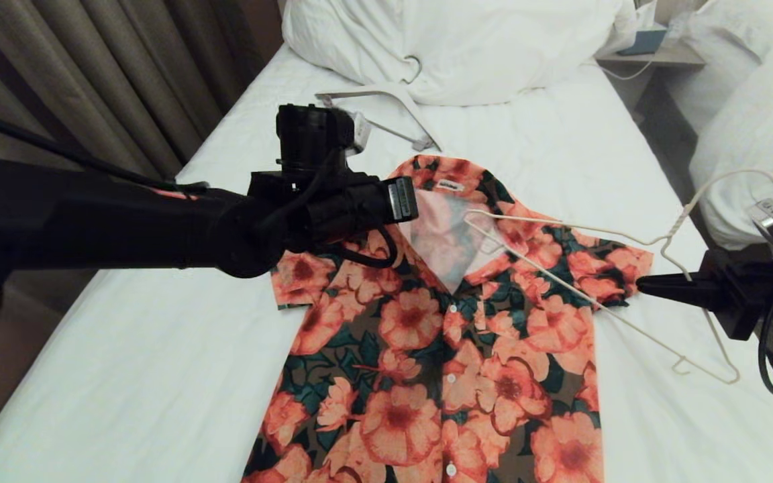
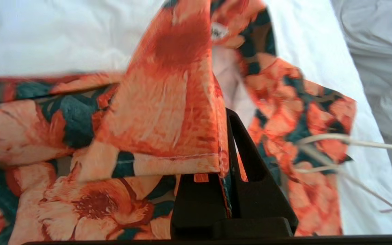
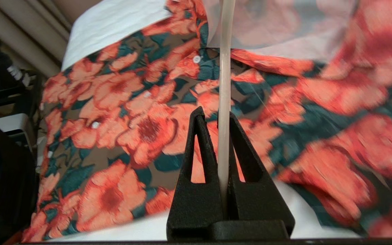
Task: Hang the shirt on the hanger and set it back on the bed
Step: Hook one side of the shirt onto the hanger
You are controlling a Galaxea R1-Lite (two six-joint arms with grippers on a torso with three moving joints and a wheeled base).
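Observation:
The flowered shirt (image 1: 413, 376) lies face up and buttoned on the white bed (image 1: 158, 349), collar toward the pillow. My left gripper (image 1: 393, 228) is at the collar's left side, shut on a fold of shirt fabric (image 2: 168, 102) that it holds lifted. My right gripper (image 1: 641, 284) hovers over the right sleeve, shut on the thin cream hanger (image 1: 657, 243). One hanger arm reaches into the open collar, and the hook points toward the other bed. The wire (image 3: 225, 68) runs straight between the right fingers (image 3: 243, 153), above the shirt (image 3: 121, 102).
A thicker white hanger (image 1: 386, 100) lies near the big pillow (image 1: 480, 47). Curtains (image 1: 91, 80) hang along the bed's left side. A second bed with a rumpled duvet (image 1: 755, 134) stands to the right, with a nightstand (image 1: 655, 54) between them.

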